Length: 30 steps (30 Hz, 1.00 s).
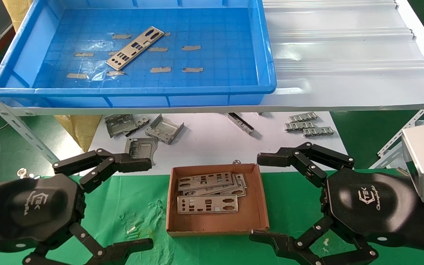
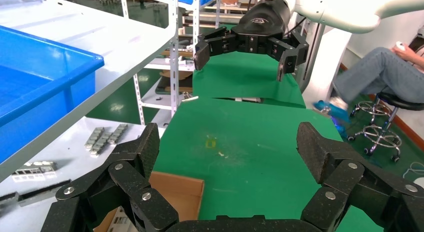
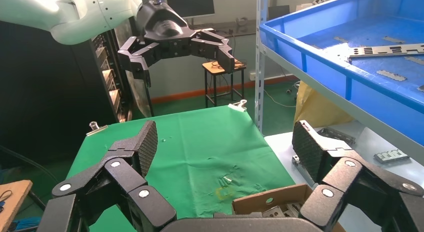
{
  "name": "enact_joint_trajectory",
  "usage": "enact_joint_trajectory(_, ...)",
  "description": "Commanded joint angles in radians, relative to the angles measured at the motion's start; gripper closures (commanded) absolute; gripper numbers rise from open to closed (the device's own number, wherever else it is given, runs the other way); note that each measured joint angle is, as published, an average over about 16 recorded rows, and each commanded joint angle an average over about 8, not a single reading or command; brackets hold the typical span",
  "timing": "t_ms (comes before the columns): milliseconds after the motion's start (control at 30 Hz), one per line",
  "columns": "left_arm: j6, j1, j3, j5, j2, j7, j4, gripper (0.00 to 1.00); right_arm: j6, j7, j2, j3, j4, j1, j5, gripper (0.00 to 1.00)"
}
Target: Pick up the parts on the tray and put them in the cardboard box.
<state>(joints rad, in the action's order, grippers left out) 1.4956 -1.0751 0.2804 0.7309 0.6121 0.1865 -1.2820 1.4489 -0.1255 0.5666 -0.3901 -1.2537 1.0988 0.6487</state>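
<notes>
One silver plate (image 1: 134,48) lies slanted on the floor of the blue tray (image 1: 134,90), on the raised shelf at the back left. The brown cardboard box (image 1: 252,209) sits on the green cloth between my grippers and holds several silver plates (image 1: 207,204). My left gripper (image 1: 149,204) is open and empty, just left of the box. My right gripper (image 1: 256,197) is open and empty at the box's right side. The right wrist view shows the tray (image 3: 325,67), its plate (image 3: 387,50) and the box (image 3: 265,197). The left wrist view shows a box corner (image 2: 175,189).
Folded grey brackets (image 1: 164,129) and ribbed strips (image 1: 309,125) lie on the white sheet behind the box, under the shelf. A white corrugated sheet (image 1: 344,55) covers the shelf right of the tray. Slanted shelf struts (image 1: 13,121) stand at both sides. A person sits on a stool (image 2: 385,77).
</notes>
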Motion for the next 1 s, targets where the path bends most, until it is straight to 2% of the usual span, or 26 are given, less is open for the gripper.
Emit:
enact_joint_trajectory(33, 0.0, 0.0, 0.0, 0.0, 0.0, 0.0, 0.0, 0.0, 0.0, 0.0, 0.0, 0.0, 0.0, 0.0, 0.0, 0.0)
enact_joint_trajectory(1000, 0.0, 0.0, 0.0, 0.0, 0.0, 0.0, 0.0, 0.0, 0.0, 0.0, 0.0, 0.0, 0.0, 0.0, 0.0, 0.0)
